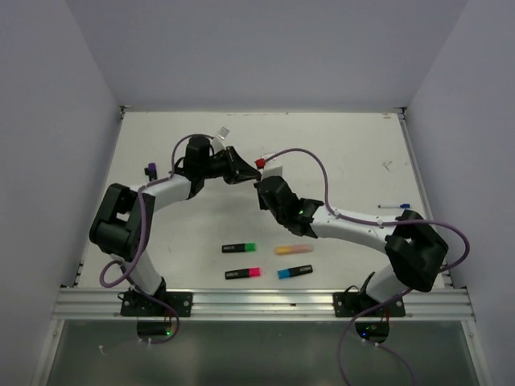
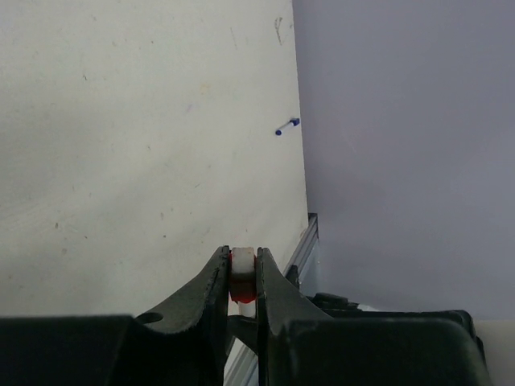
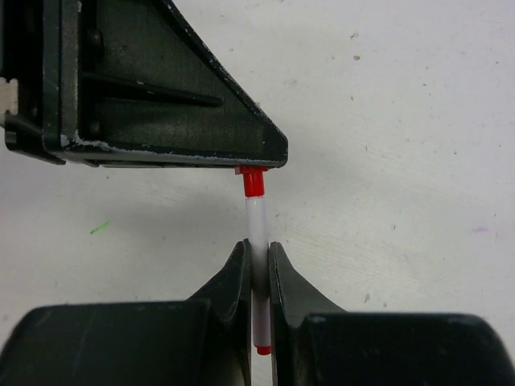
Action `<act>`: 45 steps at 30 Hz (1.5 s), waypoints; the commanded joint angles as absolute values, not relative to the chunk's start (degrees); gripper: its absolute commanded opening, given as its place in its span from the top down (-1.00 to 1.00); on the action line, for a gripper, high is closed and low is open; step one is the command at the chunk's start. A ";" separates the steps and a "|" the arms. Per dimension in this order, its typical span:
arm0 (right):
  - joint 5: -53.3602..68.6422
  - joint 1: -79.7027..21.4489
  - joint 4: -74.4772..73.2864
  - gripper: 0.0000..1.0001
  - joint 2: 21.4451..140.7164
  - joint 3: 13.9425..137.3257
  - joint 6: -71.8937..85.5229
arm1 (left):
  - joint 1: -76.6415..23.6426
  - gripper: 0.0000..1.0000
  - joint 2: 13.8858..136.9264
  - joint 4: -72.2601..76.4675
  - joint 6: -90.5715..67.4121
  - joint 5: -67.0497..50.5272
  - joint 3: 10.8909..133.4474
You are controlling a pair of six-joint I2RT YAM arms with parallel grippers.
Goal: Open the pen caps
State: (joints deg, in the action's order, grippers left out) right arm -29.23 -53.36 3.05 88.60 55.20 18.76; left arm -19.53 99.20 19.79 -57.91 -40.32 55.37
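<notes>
A thin white pen (image 3: 257, 221) is held in the air between my two grippers, over the middle of the table. My right gripper (image 3: 257, 248) is shut on its white barrel. The pen's red cap (image 3: 253, 182) points away from it into my left gripper (image 2: 243, 256), which is shut on that cap end (image 2: 242, 288). In the top view the red cap (image 1: 260, 163) shows between the left gripper (image 1: 251, 166) and the right gripper (image 1: 264, 186). A small red tip (image 3: 262, 350) shows at the pen's near end.
Several highlighters lie near the front: green-capped (image 1: 250, 247), peach-orange (image 1: 294, 249), pink-capped (image 1: 253, 272), blue-capped (image 1: 284, 273). A thin white pen with a blue cap (image 1: 394, 207) lies at the right edge; it also shows in the left wrist view (image 2: 287, 126). A purple cap (image 1: 150, 170) lies at left.
</notes>
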 commanded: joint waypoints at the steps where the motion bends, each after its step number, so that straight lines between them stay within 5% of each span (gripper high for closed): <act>1: -45.81 -53.70 -11.00 1.00 85.09 48.19 17.32 | -12.92 1.00 99.22 21.98 -61.43 -24.78 58.70; 9: 11.70 -44.47 6.93 1.00 81.56 41.66 18.01 | -9.06 1.00 105.55 46.53 -69.25 -40.33 59.50; 14: 22.05 -41.85 8.08 1.00 83.40 42.45 20.38 | -7.65 1.00 107.93 51.76 -70.31 -47.01 61.00; 17: 13.74 -41.05 6.77 1.00 82.45 42.63 21.18 | -6.86 1.00 106.71 46.35 -66.55 -45.72 60.65; 22: -6.83 -40.61 -5.70 1.00 84.19 49.82 20.66 | -10.36 1.00 101.52 11.64 -41.43 -31.06 64.07; 27: -17.56 -40.08 -13.70 1.00 91.91 58.16 20.65 | -16.51 1.00 100.54 1.08 -32.45 -19.69 63.63; 37: -22.32 -35.07 -16.52 1.00 101.50 65.21 21.80 | -21.88 1.00 104.50 -13.36 -24.61 -3.45 68.12; 45: -22.06 -34.10 -17.84 1.00 107.22 70.13 22.41 | -24.43 1.00 107.05 -16.70 -24.87 -1.67 69.00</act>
State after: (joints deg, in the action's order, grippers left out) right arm -20.29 -34.41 -16.91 106.56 67.44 21.67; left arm -23.40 106.04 -13.85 -26.30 -4.62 66.74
